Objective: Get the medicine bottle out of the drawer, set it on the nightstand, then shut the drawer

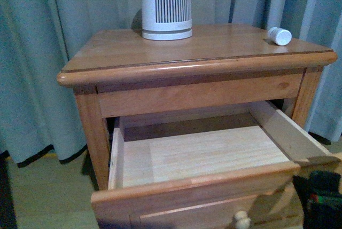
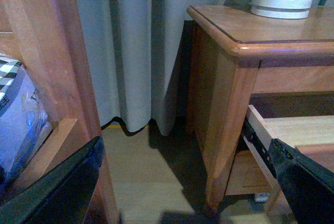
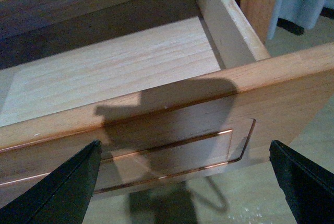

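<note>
Our right gripper (image 3: 182, 182) is spread wide and holds nothing, right in front of the drawer (image 1: 197, 183). Our left gripper (image 2: 182, 192) is spread wide too, off to the side of the nightstand (image 1: 133, 50). The medicine bottle (image 1: 279, 36) lies on its side on the nightstand top, at about 2 o'clock, well apart from the big white ribbed device (image 1: 166, 5). The drawer looks empty and pulled out. We think only closing it is left.

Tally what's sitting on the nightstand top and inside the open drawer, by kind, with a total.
Medicine bottle, lying on its side on the nightstand top near the back right corner: 1
White ribbed cylinder device, standing at the back of the top: 1
Items inside the open drawer: 0
Total: 2
</note>
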{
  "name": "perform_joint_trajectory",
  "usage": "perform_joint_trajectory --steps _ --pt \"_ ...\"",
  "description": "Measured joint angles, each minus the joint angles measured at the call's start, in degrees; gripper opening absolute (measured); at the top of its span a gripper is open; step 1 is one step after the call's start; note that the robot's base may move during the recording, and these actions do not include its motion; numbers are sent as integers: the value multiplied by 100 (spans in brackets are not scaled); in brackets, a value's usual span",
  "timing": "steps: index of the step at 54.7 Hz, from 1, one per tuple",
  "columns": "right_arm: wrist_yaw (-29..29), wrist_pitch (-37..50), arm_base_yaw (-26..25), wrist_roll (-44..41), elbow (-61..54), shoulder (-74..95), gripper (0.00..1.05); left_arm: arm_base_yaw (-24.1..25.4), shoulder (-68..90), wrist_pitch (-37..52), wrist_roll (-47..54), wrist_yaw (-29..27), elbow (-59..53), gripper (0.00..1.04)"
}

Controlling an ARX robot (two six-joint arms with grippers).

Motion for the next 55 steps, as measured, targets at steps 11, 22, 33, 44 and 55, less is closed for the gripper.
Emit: perform_joint_trajectory --steps 11,22,33,44,55 --pt "-111 -343 -297 -282 1626 1128 98 0 0 0 0 2 0 98" --pt "-166 -503 -367 -422 2798 1801 98 0 0 0 0 2 0 98" --pt "-291 -717 -363 -533 3115 2074 98 0 0 0 0 0 0 98" --pt "-127 -1069 -269 -343 2732 1563 98 0 0 0 0 0 0 98" --pt "232 -1250 -138 2 1202 -199 98 0 0 0 0 0 2 98"
